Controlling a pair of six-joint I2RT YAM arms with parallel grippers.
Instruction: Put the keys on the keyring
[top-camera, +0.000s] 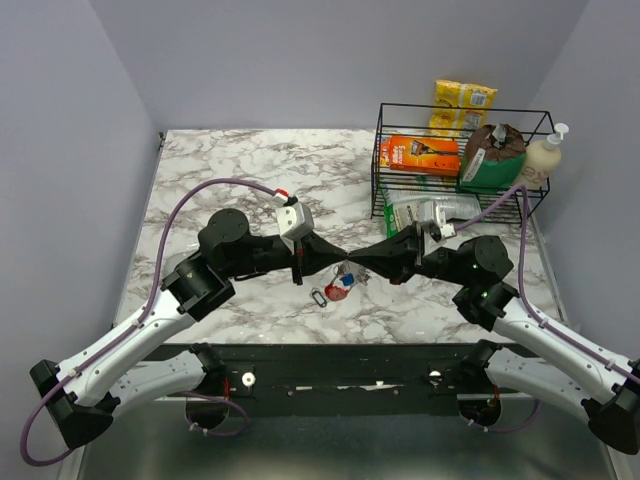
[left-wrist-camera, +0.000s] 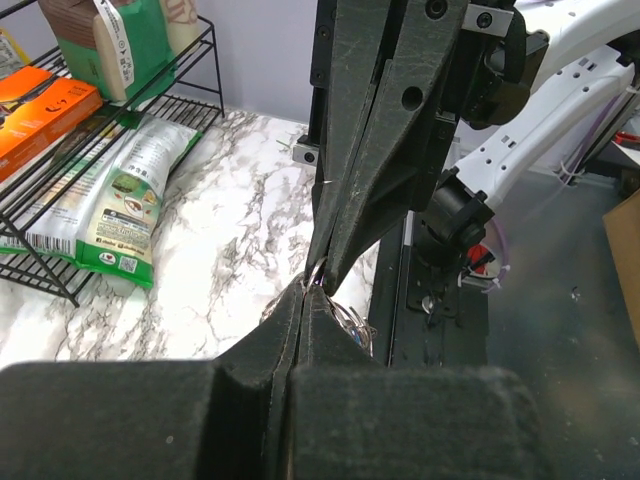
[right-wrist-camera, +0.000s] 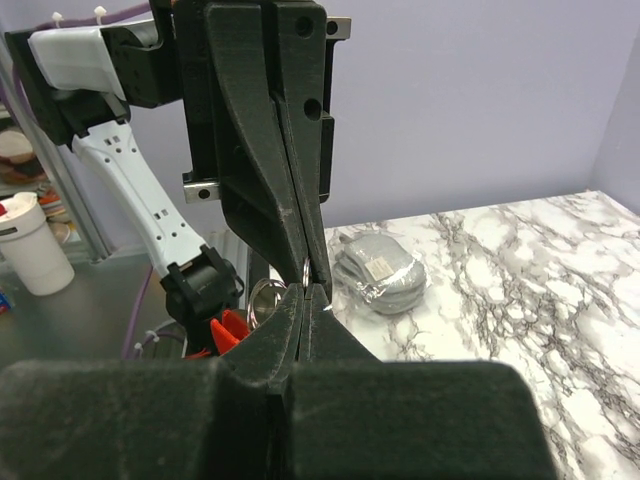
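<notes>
The keyring (top-camera: 338, 291) shows as a small red curve at the middle of the marble table (top-camera: 230, 170), just on the near side of the spot where the two arms meet tip to tip. The keys (top-camera: 354, 277) cluster against it, a blue head touching the red and silvery blades fanning toward the right arm; a thin dark oval piece (top-camera: 319, 297) lies at the bunch's left end. The bunch therefore runs on a slant from near-left to far-right; the red loop is too small to give its own long axis.

The left gripper (top-camera: 338, 264) has its jaws pressed together, and the right gripper (top-camera: 351, 265) is likewise closed, point against point. In the right wrist view a fine wire ring (right-wrist-camera: 264, 298) curves out just beside the tips, with a sliver of red below it. The fingertips seem to pinch that wire between them, though exactly what each holds cannot be told; nor can I tell whether the bunch hangs from the tips or rests on the marble.

Judged from this, the work is mid-threading; neither arm is nearer, since the bunch sits directly under both tips. The next move likely turns on the left gripper holding on while the right opens and lets go; a slip would drop the bunch.

The wire rack (top-camera: 380, 160) of packets stands well apart at the far right.
</notes>
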